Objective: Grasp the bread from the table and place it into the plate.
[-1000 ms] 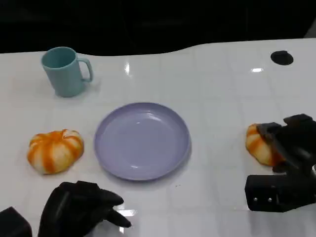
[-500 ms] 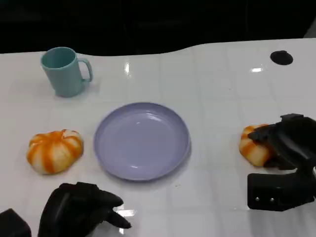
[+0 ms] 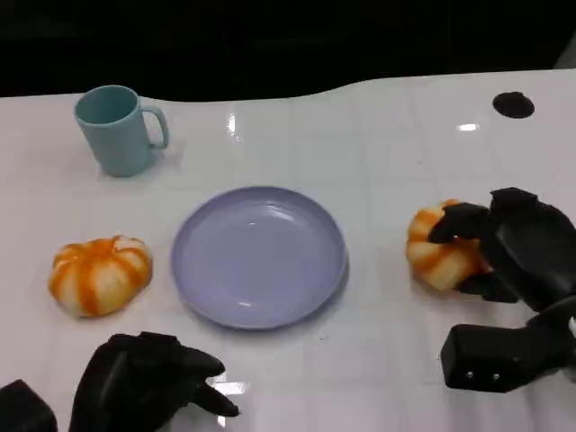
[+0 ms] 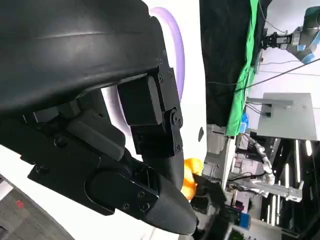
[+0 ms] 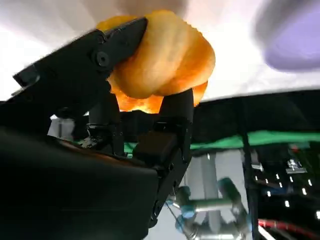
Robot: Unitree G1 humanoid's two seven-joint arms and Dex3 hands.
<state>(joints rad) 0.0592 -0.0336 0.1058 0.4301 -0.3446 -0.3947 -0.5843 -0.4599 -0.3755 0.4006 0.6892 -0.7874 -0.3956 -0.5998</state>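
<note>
Head view: right hand [image 3: 508,247] grips round orange-and-cream ridged bread [image 3: 436,247].

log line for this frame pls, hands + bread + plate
right hand: holds bread | bread: right of plate, not in it | left hand: fingers curled, holds nothing | second bread: left of plate

the table [image 3: 378,144] is white, smooth and very shiny, with bright spots of light on it. the plate [image 3: 259,256] is pale purple, smooth, and looks like plastic with a soft shine. the cup [image 3: 117,129] is blue-green, smooth and a bit dull, like plastic too. the bread [image 3: 436,250] in the right hand [image 3: 513,247] has a glossy orange skin with bumpy ridges, and so does the other bread [image 3: 99,274]. both it and the left hand [image 3: 148,378] look like matt black plastic.
</note>
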